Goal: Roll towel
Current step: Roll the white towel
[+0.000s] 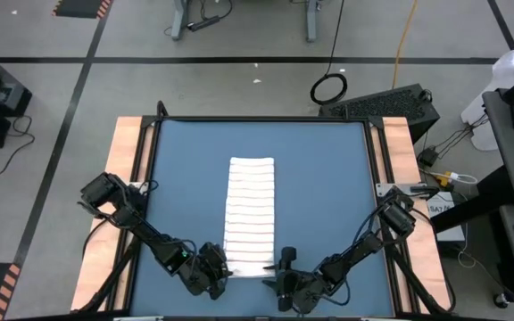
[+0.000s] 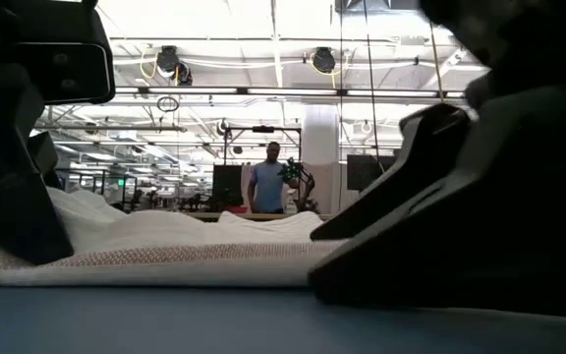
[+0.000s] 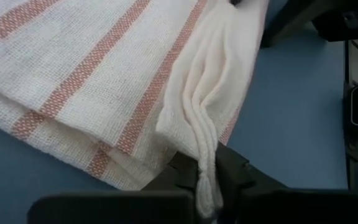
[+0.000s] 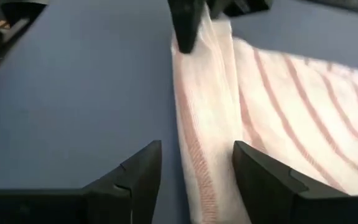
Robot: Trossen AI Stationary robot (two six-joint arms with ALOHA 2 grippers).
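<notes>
Left gripper [image 3: 207, 186] clamped on the near corner of the striped towel [image 1: 250, 214], right gripper [image 4: 194, 171] spread open astride the near edge, towel laid folded lengthwise on the blue table [image 1: 328, 178], person [image 2: 267, 182] seen far behind.

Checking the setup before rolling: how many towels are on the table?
1. The towel lies folded as a long strip down the middle of the blue table, its near end between both hands.

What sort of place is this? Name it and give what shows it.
Probably a large robotics lab or industrial workshop. The low view shows a high ceiling with exposed beams and hanging lights and a person standing far back; the high view shows a bare concrete floor with black tape lines around the blue-topped table.
</notes>
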